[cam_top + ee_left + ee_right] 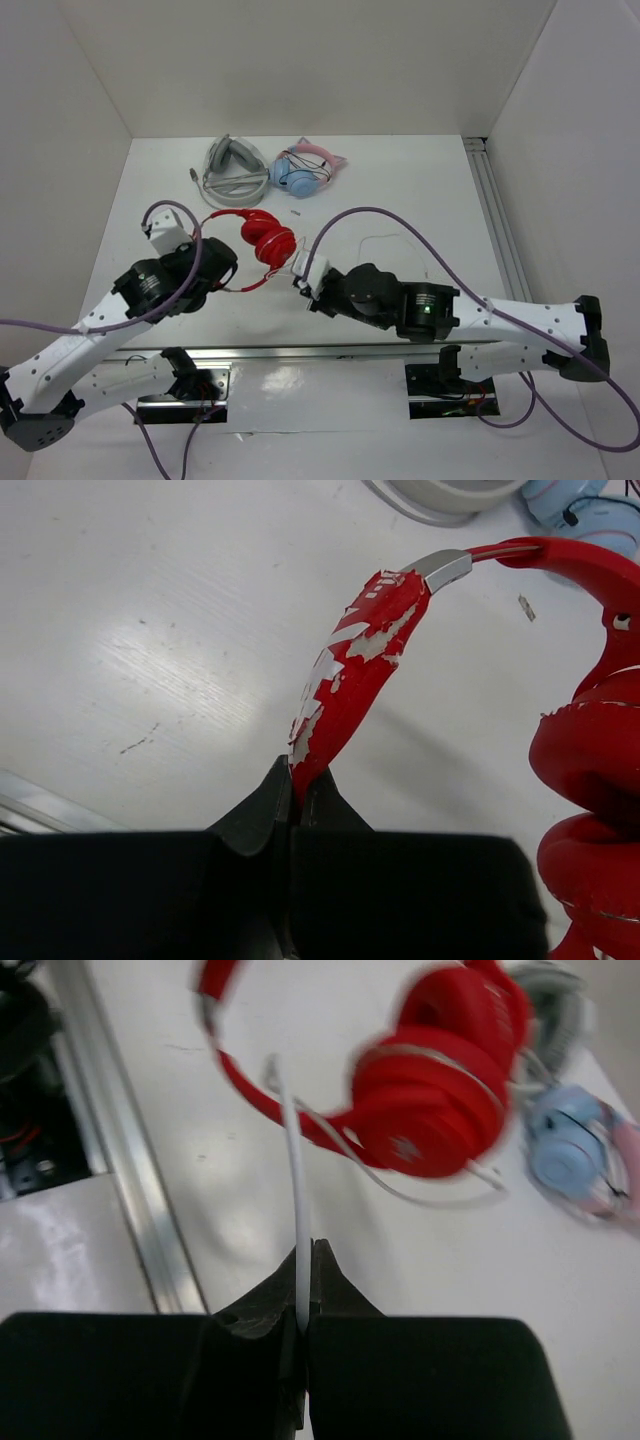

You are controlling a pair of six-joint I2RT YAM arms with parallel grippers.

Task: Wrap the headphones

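Note:
The red headphones (266, 240) hang in the air over mid-table, earcups folded together, and show in the right wrist view (440, 1090) too. My left gripper (226, 272) is shut on the worn, peeling padded part of the red headband (345, 675); the earcups (590, 770) sit to its right. My right gripper (299, 279) is shut on the thin white cable (297, 1200), which runs up from the jaws to the headband and loops under the earcups. More white cable (385, 240) trails on the table to the right.
Grey-white headphones (235, 167) and light-blue and pink cat-ear headphones (305, 170) lie at the back of the table. A metal rail (495, 215) runs along the right side, another along the near edge (130, 1160). White walls enclose the table.

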